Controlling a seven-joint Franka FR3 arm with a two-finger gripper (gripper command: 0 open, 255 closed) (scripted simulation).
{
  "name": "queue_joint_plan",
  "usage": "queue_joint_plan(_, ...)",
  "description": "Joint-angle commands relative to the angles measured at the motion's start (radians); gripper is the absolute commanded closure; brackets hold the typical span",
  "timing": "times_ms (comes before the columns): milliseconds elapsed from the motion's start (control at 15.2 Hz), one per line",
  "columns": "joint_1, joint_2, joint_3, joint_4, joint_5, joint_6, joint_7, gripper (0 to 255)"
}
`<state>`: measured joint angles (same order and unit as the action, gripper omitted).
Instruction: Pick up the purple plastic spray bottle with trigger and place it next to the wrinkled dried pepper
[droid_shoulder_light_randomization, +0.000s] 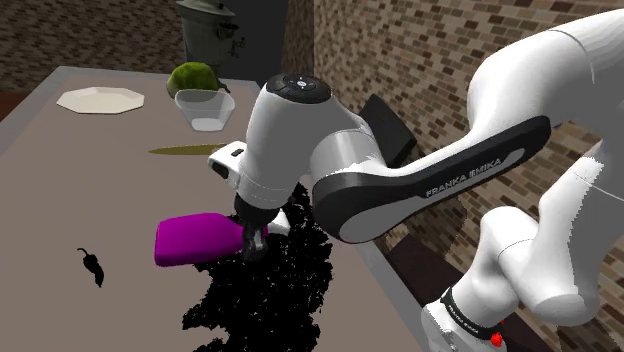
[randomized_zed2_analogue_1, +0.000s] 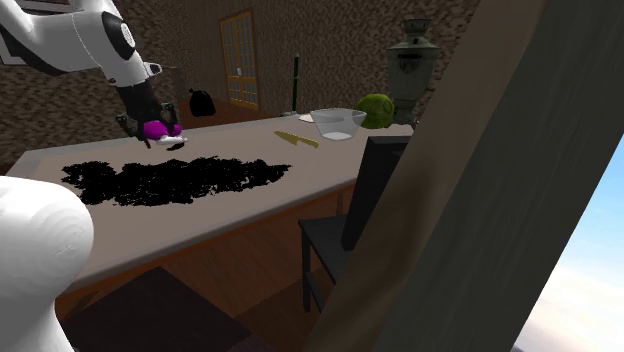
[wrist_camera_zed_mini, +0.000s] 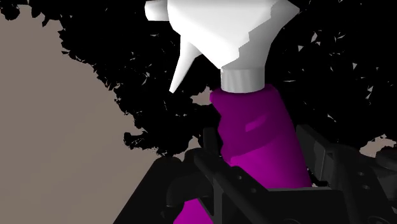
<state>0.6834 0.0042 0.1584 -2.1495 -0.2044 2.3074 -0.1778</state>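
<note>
**Gripper clamped on the purple spray bottle over the black patch**

In the shoulder view, the black gripper (droid_shoulder_light_randomization: 250, 236) sits left of centre, low in the frame. It is closed around the purple spray bottle (droid_shoulder_light_randomization: 195, 240), which lies on its side with its body stretching toward the left. The wrist view shows the grasp closely. Both fingers (wrist_camera_zed_mini: 213, 146) press against the bottle's purple body just below its grey collar (wrist_camera_zed_mini: 242, 79). The white trigger head (wrist_camera_zed_mini: 216, 28) points away from the hand.

The bottle is at the edge of a ragged black patch (droid_shoulder_light_randomization: 270, 285) on the grey-brown table (droid_shoulder_light_randomization: 80, 180). Whether it touches the tabletop cannot be told. The dried pepper (droid_shoulder_light_randomization: 92, 266), small, dark and curled, lies at the lower left of the shoulder view. It is apart from the bottle, with bare table between them.

Toward the upper left of that view are a white octagonal plate (droid_shoulder_light_randomization: 100, 99), a glass bowl (droid_shoulder_light_randomization: 205, 110) and a round green vegetable (droid_shoulder_light_randomization: 195, 77) just behind the bowl. A thin yellow-green strip (droid_shoulder_light_randomization: 185, 150) lies below the bowl.

In the second exterior view, the gripper (randomized_zed2_analogue_1: 148, 128) and bottle (randomized_zed2_analogue_1: 158, 130) appear at the upper left, above the far end of the patch (randomized_zed2_analogue_1: 170, 180). A metal samovar (randomized_zed2_analogue_1: 413, 65) stands at the upper right of centre, and a dark chair (randomized_zed2_analogue_1: 350, 225) is against the table's near side.
</note>
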Motion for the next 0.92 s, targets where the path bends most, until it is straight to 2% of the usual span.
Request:
queue_joint_plan(0,0.020,0.064,0.020,0.081,-0.018,-0.025,0.048,255)
queue_joint_plan(462,0.101,0.282,0.056,0.378,-0.079,-0.132,0.167,255)
queue_joint_plan(858,0.192,0.503,0.063,0.711,-0.122,-0.264,0.231,255)
